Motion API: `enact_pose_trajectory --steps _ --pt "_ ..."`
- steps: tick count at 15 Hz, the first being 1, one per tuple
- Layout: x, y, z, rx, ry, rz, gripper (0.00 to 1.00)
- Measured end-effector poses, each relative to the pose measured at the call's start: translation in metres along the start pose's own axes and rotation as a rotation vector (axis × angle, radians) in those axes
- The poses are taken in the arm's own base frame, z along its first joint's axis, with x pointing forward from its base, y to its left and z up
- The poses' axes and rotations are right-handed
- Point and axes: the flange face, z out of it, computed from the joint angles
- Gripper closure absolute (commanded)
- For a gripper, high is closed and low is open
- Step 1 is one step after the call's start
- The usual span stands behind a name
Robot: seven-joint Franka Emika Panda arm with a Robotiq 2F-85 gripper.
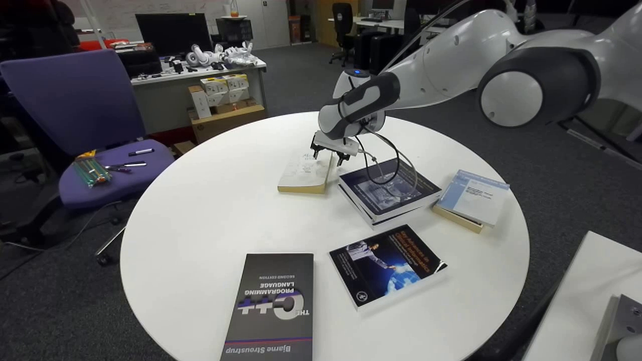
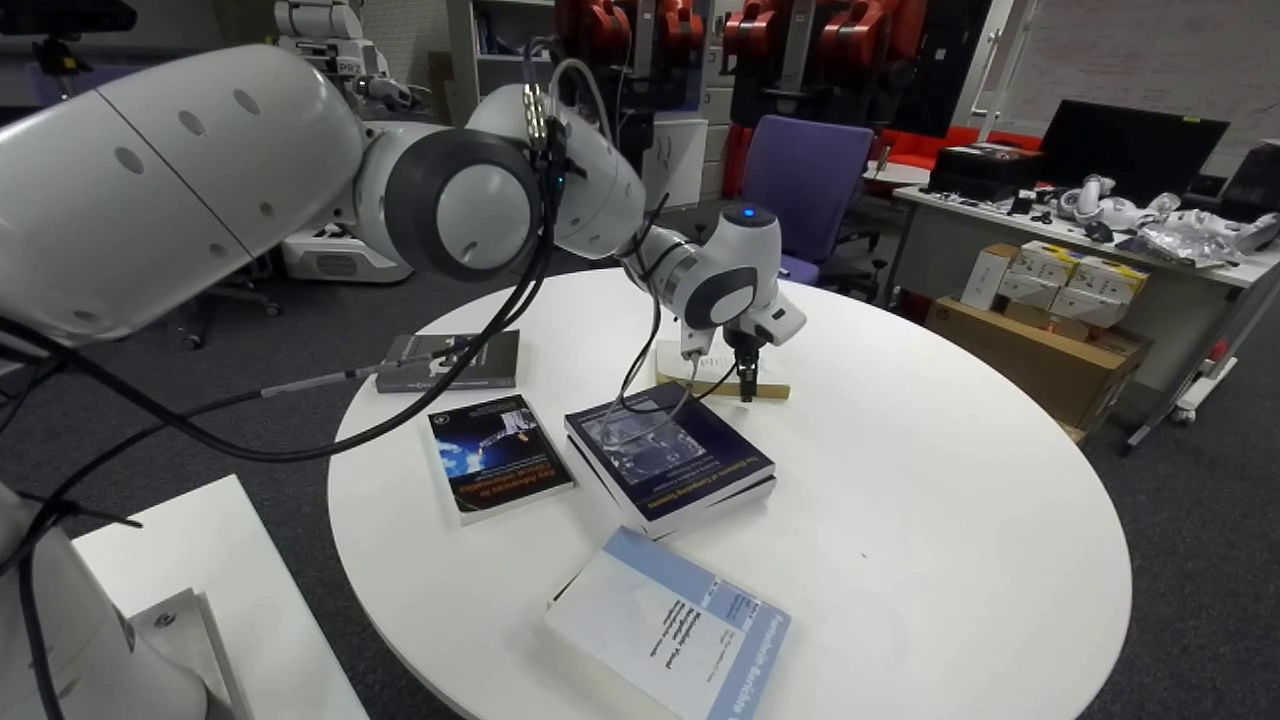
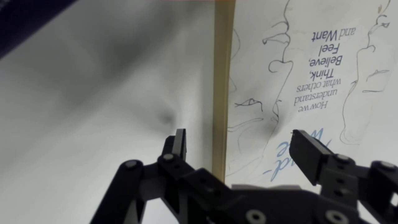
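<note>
Seemingly ungripped: pale book (image 1: pixel 303 175) on the counter (image 1: pixel 215 215)

In an exterior view, its long axis runs near to far, title end toward the end effector (image 1: pixel 328 159); in an exterior view, a dark book stack (image 2: pixel 672 470) lies near; in the wrist view, fingers (image 3: pixel 307 158) hang apart, one either side of its long edge, print upside down; approach seems done, grip not.

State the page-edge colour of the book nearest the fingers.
The book has yellowish-tan page edges; the wrist view shows them best.
</note>
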Motion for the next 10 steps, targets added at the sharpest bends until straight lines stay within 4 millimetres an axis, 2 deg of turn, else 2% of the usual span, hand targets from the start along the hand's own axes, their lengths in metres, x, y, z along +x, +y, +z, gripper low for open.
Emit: enact_pose_trajectory --steps 7,8,10 --pt "0.0 -0.002 -0.002 0.008 -0.001 0.005 0.94" --pt "0.002 -0.002 -0.003 0.003 0.008 -0.005 0.98" --pt "0.008 -0.004 -0.01 -0.024 0.055 -0.056 1.0"
